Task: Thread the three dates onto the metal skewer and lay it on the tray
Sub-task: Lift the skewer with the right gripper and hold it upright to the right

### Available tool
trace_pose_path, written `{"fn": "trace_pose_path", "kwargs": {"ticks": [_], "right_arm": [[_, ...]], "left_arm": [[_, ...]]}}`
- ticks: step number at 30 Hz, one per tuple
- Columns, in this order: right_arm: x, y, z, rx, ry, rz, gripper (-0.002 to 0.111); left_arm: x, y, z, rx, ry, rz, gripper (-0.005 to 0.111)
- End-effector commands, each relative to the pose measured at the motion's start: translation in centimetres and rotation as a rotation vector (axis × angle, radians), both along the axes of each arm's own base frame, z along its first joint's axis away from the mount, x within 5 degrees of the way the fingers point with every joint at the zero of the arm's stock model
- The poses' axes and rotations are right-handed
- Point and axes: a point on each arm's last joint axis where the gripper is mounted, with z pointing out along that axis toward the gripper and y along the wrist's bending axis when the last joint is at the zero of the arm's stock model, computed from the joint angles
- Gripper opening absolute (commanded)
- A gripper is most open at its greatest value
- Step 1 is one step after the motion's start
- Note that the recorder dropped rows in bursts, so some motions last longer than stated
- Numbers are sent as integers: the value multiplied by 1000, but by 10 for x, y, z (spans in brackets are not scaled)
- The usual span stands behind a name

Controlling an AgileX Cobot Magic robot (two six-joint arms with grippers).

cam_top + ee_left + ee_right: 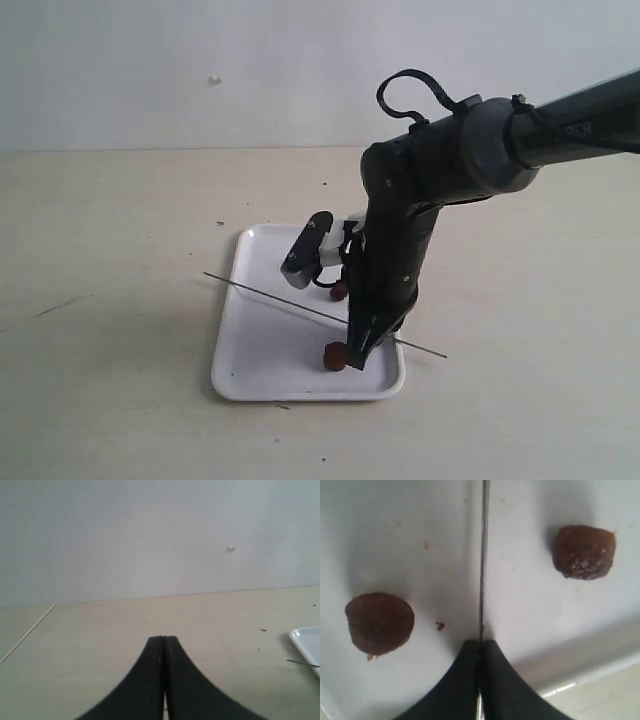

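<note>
Because the thin grey metal skewer point(483, 555) looks light, stiff and slick, the right pincer point(480, 644), clamped toward one end, risks swivel; left pincer point(163, 640) closed, empty.

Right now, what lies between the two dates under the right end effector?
The metal skewer, held by that end effector, crosses bare tray between them; right wrist view.

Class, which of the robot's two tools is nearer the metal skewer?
Right. The right tool is shut on the skewer, above the tray. The left tool, shut and empty, is over the table beside the tray, apart from the skewer's tip.
</note>
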Motion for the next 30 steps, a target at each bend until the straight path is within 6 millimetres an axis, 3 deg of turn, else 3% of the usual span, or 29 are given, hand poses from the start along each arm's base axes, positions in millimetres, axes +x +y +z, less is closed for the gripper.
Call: {"fn": "trace_pose_path", "kwargs": {"ticks": [1, 7, 14, 21, 30], "right_arm": [[-1, -1, -1, -22, 10, 17, 0], [-7, -4, 46, 8, -37, -40, 0], [-29, -15, 98, 90, -119, -243, 0], [-92, -46, 132, 181, -189, -406, 0], [-175, -86, 157, 210, -189, -503, 0]], "left_arm": [[0, 0, -1, -5, -2, 5, 0], [0, 0, -1, -5, -2, 5, 0], [0, 0, -1, -5, -2, 5, 0], [0, 0, -1, -5, -2, 5, 0], [0, 0, -1, -5, -2, 5, 0]]}}
